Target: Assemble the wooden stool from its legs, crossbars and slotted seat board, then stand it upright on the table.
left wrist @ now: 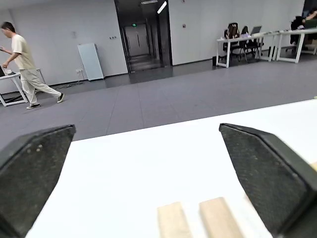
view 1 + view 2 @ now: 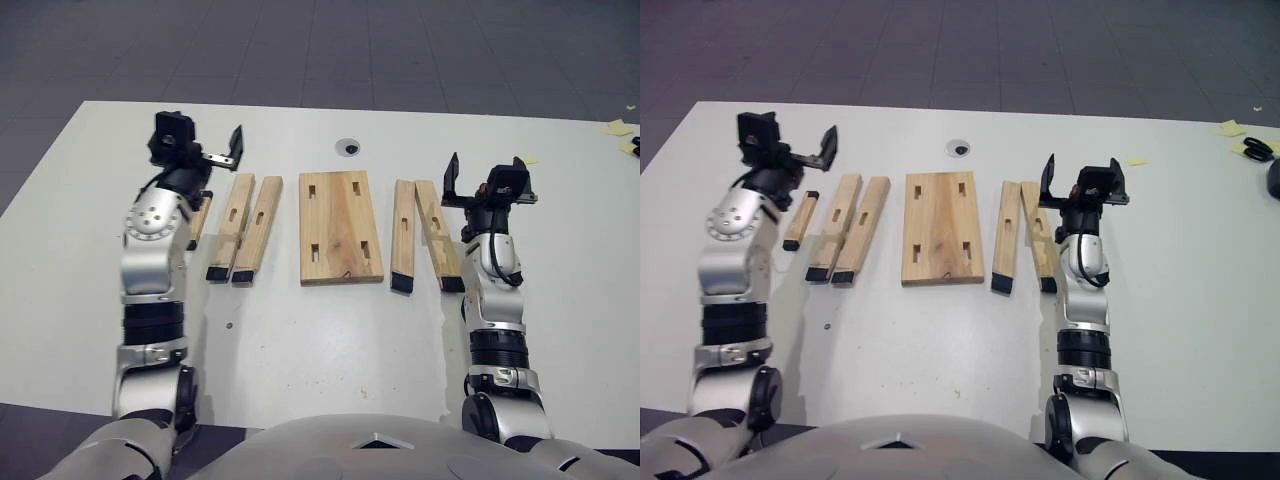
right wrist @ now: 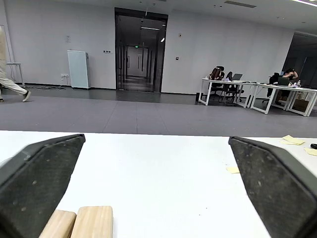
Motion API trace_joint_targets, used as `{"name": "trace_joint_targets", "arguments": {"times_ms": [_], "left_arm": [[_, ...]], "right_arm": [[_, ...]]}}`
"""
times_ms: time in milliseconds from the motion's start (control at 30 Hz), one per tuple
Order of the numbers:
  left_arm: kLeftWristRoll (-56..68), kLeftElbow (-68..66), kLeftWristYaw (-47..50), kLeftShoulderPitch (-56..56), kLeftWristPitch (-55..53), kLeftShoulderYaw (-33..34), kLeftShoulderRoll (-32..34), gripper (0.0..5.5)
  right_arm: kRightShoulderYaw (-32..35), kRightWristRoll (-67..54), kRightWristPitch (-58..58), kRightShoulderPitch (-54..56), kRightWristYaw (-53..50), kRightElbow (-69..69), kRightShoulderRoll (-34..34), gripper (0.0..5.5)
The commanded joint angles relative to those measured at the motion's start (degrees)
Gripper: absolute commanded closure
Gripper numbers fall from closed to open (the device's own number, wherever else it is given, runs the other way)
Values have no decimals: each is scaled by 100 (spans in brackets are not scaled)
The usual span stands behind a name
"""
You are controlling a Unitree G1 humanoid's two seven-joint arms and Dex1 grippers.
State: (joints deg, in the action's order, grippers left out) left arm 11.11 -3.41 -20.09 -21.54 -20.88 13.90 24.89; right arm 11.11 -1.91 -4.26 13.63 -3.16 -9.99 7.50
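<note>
The slotted seat board (image 2: 340, 227) lies flat at the middle of the white table (image 2: 300, 340). Two wooden legs (image 2: 245, 228) lie side by side to its left, two more legs (image 2: 420, 236) to its right. A short crossbar (image 2: 800, 220) rests further left, beside my left arm. My left gripper (image 2: 205, 147) hovers open above the far ends of the left legs (image 1: 195, 220), nothing between its pads (image 1: 267, 173). Over the far ends of the right legs (image 3: 77, 223) my right gripper (image 2: 487, 180) stands open and empty, pads (image 3: 277, 178) wide apart.
A round cable hole (image 2: 348, 147) sits in the table behind the board. Yellow paper scraps (image 2: 618, 128) and a dark object (image 2: 1272, 178) lie at the far right edge. Bare tabletop stretches in front of the parts.
</note>
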Motion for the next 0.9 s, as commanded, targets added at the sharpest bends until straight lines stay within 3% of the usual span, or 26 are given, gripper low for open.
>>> {"name": "trace_joint_targets", "arguments": {"times_ms": [33,567,900], "left_arm": [[267,-343,-475,347,-535,268,481,11],[-272,-1625,-805,615,-693,-472,794,11],[-243,-1765,-1195,723,-896,-643,851,176]], "right_arm": [[62,-10,78,-139,-56,115,28,10],[24,-18,148,-192,-105,193,16,10],[22,-18,167,-161,-118,204,14,10]]}}
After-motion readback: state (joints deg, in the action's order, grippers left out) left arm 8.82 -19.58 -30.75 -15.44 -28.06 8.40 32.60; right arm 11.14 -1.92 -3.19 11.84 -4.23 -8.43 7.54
